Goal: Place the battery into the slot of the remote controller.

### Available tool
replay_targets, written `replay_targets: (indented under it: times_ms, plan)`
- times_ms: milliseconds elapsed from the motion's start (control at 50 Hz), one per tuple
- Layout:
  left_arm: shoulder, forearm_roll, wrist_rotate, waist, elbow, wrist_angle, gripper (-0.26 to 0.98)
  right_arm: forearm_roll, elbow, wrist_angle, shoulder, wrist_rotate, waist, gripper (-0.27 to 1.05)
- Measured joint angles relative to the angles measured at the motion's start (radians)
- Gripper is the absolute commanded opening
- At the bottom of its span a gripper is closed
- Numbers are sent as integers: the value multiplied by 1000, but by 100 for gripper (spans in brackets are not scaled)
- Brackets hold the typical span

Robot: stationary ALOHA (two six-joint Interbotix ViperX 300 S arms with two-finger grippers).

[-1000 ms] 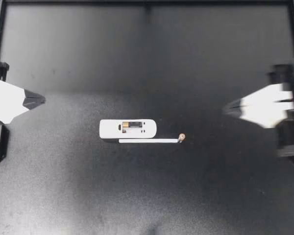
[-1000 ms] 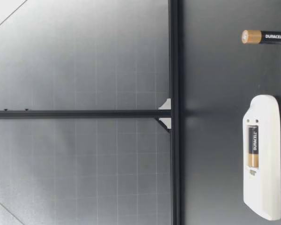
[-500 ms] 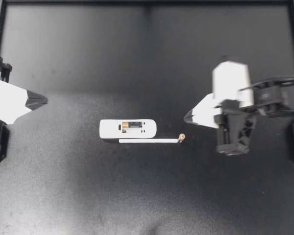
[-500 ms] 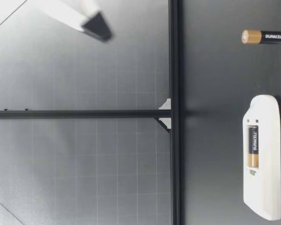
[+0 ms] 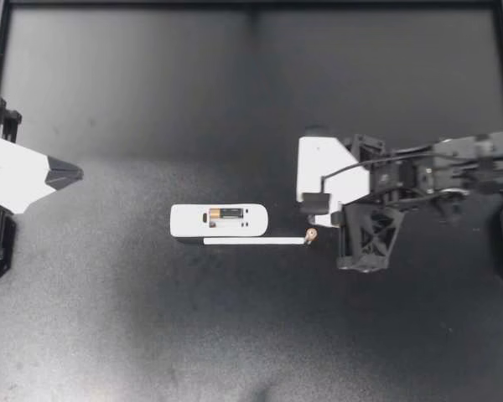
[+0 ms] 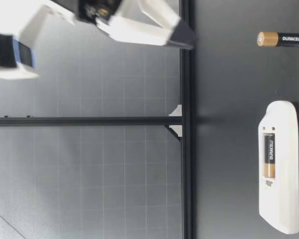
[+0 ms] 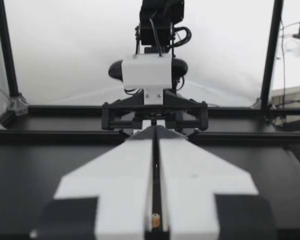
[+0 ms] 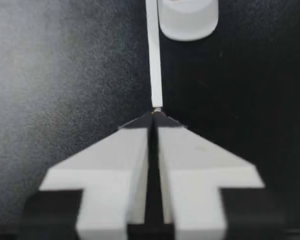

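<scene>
My right gripper [image 5: 315, 203], just opening and empty, hangs above the black-and-gold round battery [image 5: 311, 235] right of the flat white remote [image 5: 193, 221]. My left gripper [image 5: 64, 173] is closed.

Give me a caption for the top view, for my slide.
Right gripper, just opening, hangs above the upright battery beside the remote, whose slot already holds one cell.

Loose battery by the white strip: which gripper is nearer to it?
Right. My right gripper hovers just beside the loose battery. My left gripper sits at the left edge of the table, beyond the remote.
</scene>
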Motion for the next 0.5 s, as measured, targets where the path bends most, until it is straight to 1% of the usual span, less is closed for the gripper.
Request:
replay_targets:
  times_ms: [100,180,500]
  plan:
    - [0,2,0,0,5,0,-14,0,-6,3,21,-2,2,37]
    - [0,0,0,0,5,0,-14,0,-8,3,37,-8,0,43]
    - [0,2,0,2,11,0,-14,0,-8,-2,106,-9,0,43]
